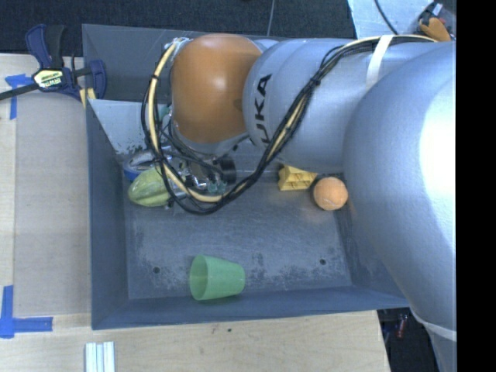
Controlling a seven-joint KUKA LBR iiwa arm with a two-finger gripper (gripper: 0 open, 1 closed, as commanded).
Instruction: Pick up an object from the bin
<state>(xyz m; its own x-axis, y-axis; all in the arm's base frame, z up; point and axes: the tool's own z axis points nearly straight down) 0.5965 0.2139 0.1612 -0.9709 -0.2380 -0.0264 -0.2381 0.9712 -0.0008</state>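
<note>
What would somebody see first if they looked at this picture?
The big silver arm with its round orange cover reaches in from the right, over the far left of the bin. A green cup lies on its side near the front wall, and an orange ball sits at the right beside a small yellow thing.

Green cup (216, 277); orange ball (331, 193); yellow block (295, 179); yellow-green lump (149, 189); grey bin (105, 239).

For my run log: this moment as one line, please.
end effector in grey metal bin, left side | beside yellow-green rounded object | green plastic cup tipped, front
</note>
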